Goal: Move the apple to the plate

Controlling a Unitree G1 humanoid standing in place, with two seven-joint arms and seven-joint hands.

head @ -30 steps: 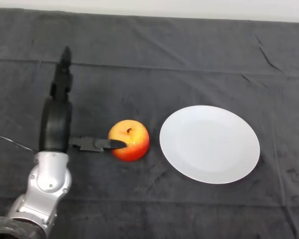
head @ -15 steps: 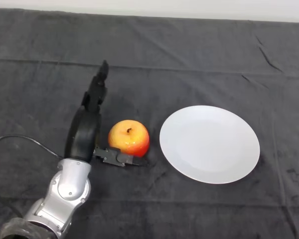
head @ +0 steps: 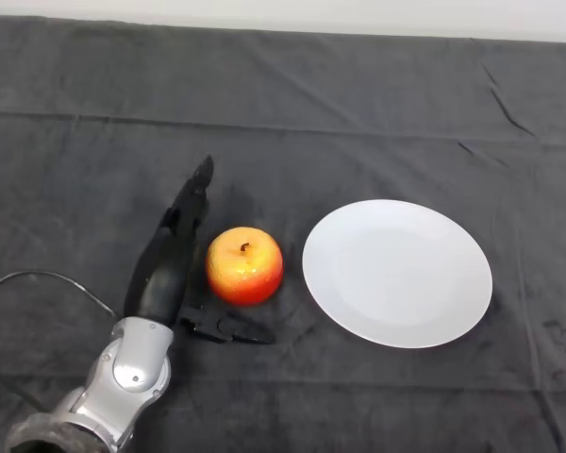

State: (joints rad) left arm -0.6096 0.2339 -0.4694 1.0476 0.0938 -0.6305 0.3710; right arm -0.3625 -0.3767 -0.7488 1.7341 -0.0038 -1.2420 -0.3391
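Observation:
A red and yellow apple (head: pixel 244 265) rests on the dark cloth, stem up, just left of the white plate (head: pixel 397 273). My left hand (head: pixel 166 266) lies right beside the apple's left side. Its fingers (head: pixel 192 199) stretch straight toward the far side of the table, past the apple. The thumb (head: pixel 231 330) reaches along the cloth below the apple's near side. The hand is open and nothing is held. A narrow strip of cloth separates apple and plate.
The dark cloth (head: pixel 358 113) covers the whole table, with creases at the far right. A pale wall edge runs along the top of the view.
My hand has slid right and nearer to me, closing in on the apple's left side. The thumb dropped from the apple's left face to the cloth beneath it. The apple stayed put.

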